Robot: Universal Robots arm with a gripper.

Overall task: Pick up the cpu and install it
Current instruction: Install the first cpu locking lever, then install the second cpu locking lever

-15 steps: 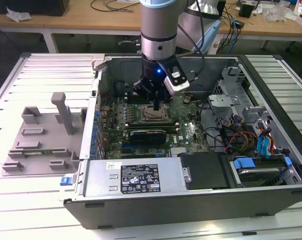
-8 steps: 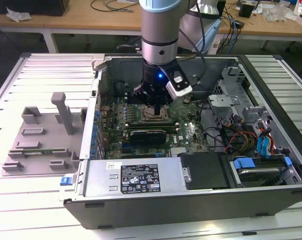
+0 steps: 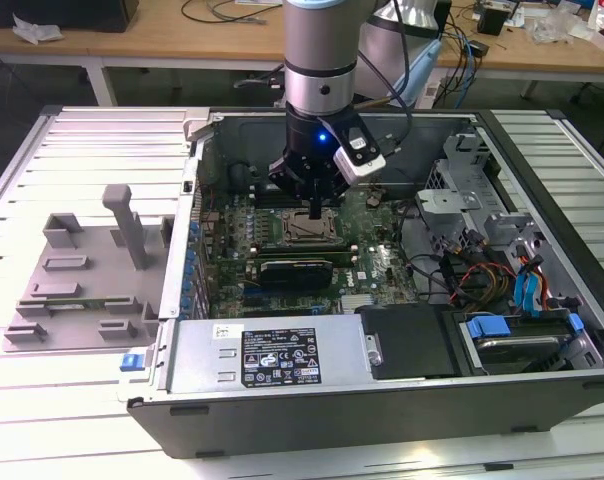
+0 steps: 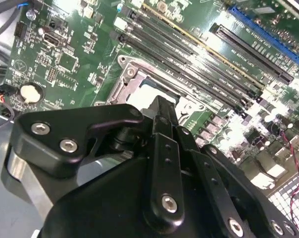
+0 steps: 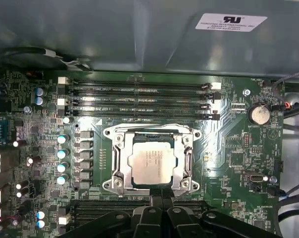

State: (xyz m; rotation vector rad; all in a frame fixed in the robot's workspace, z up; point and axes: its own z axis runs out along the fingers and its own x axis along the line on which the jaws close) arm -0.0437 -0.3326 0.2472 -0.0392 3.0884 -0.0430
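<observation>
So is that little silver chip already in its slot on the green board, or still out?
In. The cpu lies flat inside the socket frame on the motherboard, with the gripper just above it.

The claw (image 4: pixel 162 106) hides part of the cpu (image 4: pixel 142 94).

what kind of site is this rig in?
Likely an electronics lab or robotics test bench: an open grey desktop computer case lies on a slatted white metal table, wooden workbenches strewn with cables stand behind, and the black gripper hangs above the silver-topped square cpu in its socket.
</observation>
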